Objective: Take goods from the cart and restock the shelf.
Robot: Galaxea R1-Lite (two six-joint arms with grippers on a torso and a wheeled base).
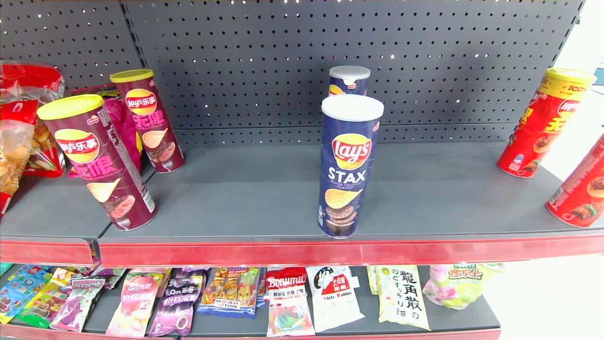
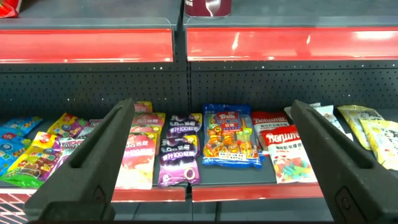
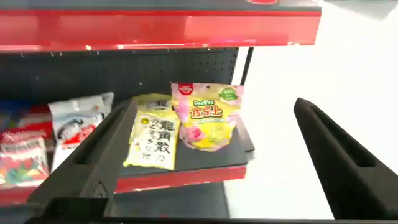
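At the far left of the upper shelf (image 1: 245, 198) two maroon cans (image 1: 96, 160) stand upright, one behind the other, beside some snack bags (image 1: 23, 123). Next comes a bare stretch, then a blue can (image 1: 349, 165) at the front edge with a second blue can (image 1: 349, 80) just behind it. After another bare stretch, two red cans (image 1: 545, 123) stand at the right end. Every can has its long axis vertical, lid up. Both tools sit lower than this, level with the lower shelf (image 1: 460, 316) and facing it. The left gripper (image 2: 212, 104) has its fingers spread wide with nothing between them. Flat candy bags (image 2: 177, 158) lie ahead of it, and above it the base of a maroon can shows over the red front lip, so it sits under the shelf's left part. The right gripper (image 3: 216, 104) is likewise wide and empty, facing the lower shelf's right end, where a pink and yellow bag (image 3: 208, 118) lies beside a yellow-green packet (image 3: 152, 137). Since neither holds goods, the step in hand is probably fetching from the cart. Once a can is in hand, I judge the left arm nearer the gap between maroon and blue, and the right arm nearer the gap between blue and red. Either arm would have to rise to the upper level and set the can down upright
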